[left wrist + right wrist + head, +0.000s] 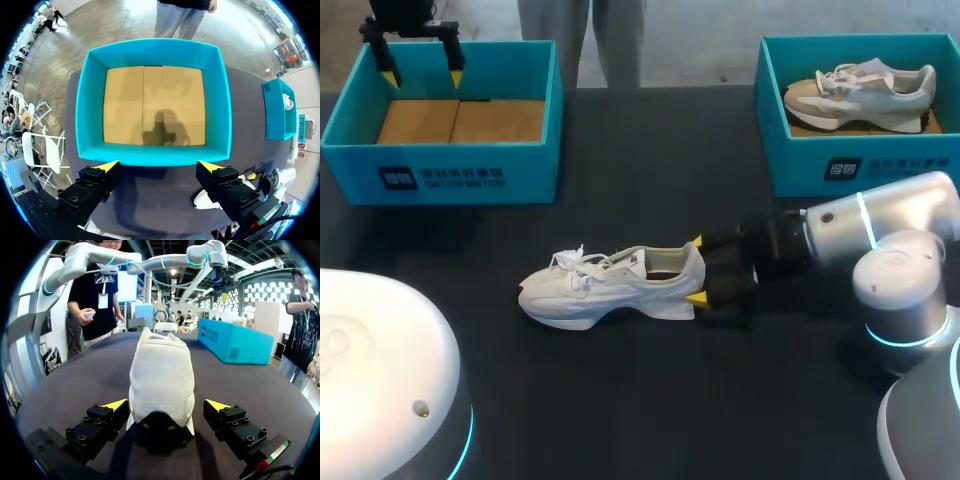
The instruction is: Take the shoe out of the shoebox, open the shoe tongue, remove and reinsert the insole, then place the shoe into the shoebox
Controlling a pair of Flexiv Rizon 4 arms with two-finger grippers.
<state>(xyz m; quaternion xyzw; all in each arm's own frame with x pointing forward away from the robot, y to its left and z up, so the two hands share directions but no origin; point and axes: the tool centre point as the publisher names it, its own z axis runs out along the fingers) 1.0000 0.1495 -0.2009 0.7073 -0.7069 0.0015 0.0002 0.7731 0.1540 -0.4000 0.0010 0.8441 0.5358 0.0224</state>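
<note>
A white shoe (610,285) with laces stands upright on its sole in the middle of the dark bench (650,400), toe pointing left and heel pointing right. The right gripper (697,270) lies low at the heel. Its yellow-tipped fingers are spread wide, one on the far side of the heel and one on the near side. In the right wrist view the heel sits between them with a gap showing on at least one side, so the shoe is not pinched.

At the far left stands the left shoebox (440,160), teal, with a bare brown cardboard floor. The left gripper (420,62) hangs above the far side of this box, fingers spread apart and holding nothing.

At the far right, the right shoebox (860,170), also teal, holds a grey and beige shoe (860,90).
</note>
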